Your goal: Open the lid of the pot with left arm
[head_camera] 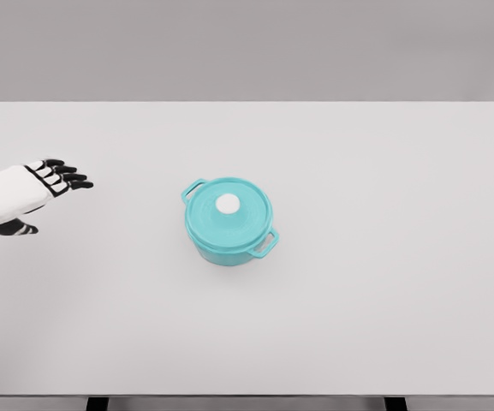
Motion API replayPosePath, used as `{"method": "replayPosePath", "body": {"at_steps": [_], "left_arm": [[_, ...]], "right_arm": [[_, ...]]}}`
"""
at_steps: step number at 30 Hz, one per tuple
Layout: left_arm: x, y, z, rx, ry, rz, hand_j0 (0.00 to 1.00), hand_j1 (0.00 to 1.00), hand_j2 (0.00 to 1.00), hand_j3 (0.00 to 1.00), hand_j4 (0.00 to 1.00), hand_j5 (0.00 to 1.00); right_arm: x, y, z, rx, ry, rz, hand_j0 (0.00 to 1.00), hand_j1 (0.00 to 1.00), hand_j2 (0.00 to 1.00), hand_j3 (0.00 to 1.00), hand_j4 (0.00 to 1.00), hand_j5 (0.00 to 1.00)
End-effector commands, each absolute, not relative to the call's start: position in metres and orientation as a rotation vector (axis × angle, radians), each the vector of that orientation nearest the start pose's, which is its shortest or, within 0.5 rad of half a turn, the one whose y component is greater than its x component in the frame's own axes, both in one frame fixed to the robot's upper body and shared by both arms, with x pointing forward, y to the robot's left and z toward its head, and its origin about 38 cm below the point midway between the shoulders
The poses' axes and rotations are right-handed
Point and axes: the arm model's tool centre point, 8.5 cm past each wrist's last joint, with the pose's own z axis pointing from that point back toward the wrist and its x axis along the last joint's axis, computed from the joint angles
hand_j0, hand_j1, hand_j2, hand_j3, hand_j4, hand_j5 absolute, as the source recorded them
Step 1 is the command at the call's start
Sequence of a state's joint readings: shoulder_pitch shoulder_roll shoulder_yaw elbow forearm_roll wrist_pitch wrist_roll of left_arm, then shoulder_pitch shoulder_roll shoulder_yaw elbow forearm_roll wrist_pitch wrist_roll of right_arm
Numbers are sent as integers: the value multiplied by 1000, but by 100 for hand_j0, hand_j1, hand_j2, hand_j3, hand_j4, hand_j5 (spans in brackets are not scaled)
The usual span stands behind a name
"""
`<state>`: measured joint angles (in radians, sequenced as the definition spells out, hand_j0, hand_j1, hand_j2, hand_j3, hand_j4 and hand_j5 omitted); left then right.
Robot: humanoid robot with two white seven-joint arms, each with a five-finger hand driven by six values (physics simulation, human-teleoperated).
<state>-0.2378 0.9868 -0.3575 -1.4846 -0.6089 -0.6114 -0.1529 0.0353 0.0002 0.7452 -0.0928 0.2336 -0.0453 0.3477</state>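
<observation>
White table (383, 325) against a grey backdrop. Near its centre stands the teal pot (228, 224), its lid (229, 208) seated and topped by a white knob (228, 203). At the left edge, well apart, the left hand (34, 193) hovers with fingers extended, holding nothing. Good practice: approach from above, centre on the knob, close, then lift vertically.
</observation>
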Motion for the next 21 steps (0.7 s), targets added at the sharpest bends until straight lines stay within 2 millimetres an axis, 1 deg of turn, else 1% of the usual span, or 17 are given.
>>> {"method": "replayPosePath", "body": {"at_steps": [1, 5, 6, 7, 9, 11, 12, 13, 14, 15, 16, 17, 18, 19, 20, 21], "left_arm": [[374, 385, 165, 627, -1391, -1973, 100, 100, 100, 100, 100, 100], [377, 384, 168, 629, -1378, -1985, 100, 100, 100, 100, 100, 100], [377, 379, 167, 602, -1341, -2018, 100, 100, 100, 100, 100, 100], [381, 362, 174, 581, -1341, -2062, 100, 100, 100, 100, 100, 100], [384, 337, 181, 543, -1321, -2138, 100, 100, 100, 100, 100, 100], [396, 323, 204, 546, -1391, -2142, 100, 100, 100, 100, 100, 100], [404, 316, 212, 526, -1396, -2152, 100, 100, 100, 100, 100, 100], [405, 310, 211, 508, -1389, -2161, 100, 100, 100, 100, 100, 100], [405, 295, 211, 439, -1429, -2163, 100, 100, 100, 100, 100, 100], [403, 283, 216, 303, -1485, -2152, 100, 100, 100, 100, 100, 100], [401, 272, 213, 204, -1504, -2148, 100, 100, 100, 100, 100, 100], [401, 250, 209, 95, -1467, -2232, 100, 100, 100, 100, 100, 100], [403, 242, 214, 93, -1441, -2295, 100, 100, 100, 100, 100, 100], [406, 239, 223, 114, -1437, -2325, 100, 100, 100, 100, 100, 100], [407, 235, 227, 113, -1455, -2329, 100, 100, 100, 100, 100, 100], [408, 227, 240, 126, -1495, -2338, 100, 100, 100, 100, 100, 100]], "right_arm": [[-19, -229, -261, 303, 113, 979, 100, 100, 100, 100, 100, 100], [-21, -230, -261, 302, 120, 978, 100, 100, 100, 100, 100, 100], [-21, -229, -261, 303, 119, 978, 100, 100, 100, 100, 100, 100], [-21, -229, -261, 303, 119, 978, 100, 100, 100, 100, 100, 100], [-21, -229, -261, 303, 119, 978, 100, 100, 100, 100, 100, 100], [-21, -229, -261, 303, 119, 978, 100, 100, 100, 100, 100, 100], [-21, -230, -261, 302, 120, 977, 100, 100, 100, 100, 100, 100], [-21, -230, -261, 302, 120, 977, 100, 100, 100, 100, 100, 100], [-21, -230, -261, 302, 120, 977, 100, 100, 100, 100, 100, 100], [-21, -230, -261, 302, 120, 977, 100, 100, 100, 100, 100, 100], [-21, -230, -261, 302, 120, 978, 100, 100, 100, 100, 100, 100], [-21, -230, -261, 302, 120, 977, 100, 100, 100, 100, 100, 100], [-21, -230, -261, 302, 120, 977, 100, 100, 100, 100, 100, 100], [-21, -230, -261, 302, 120, 977, 100, 100, 100, 100, 100, 100], [-21, -230, -261, 302, 120, 978, 100, 100, 100, 100, 100, 100], [-21, -230, -261, 302, 120, 977, 100, 100, 100, 100, 100, 100]]}}
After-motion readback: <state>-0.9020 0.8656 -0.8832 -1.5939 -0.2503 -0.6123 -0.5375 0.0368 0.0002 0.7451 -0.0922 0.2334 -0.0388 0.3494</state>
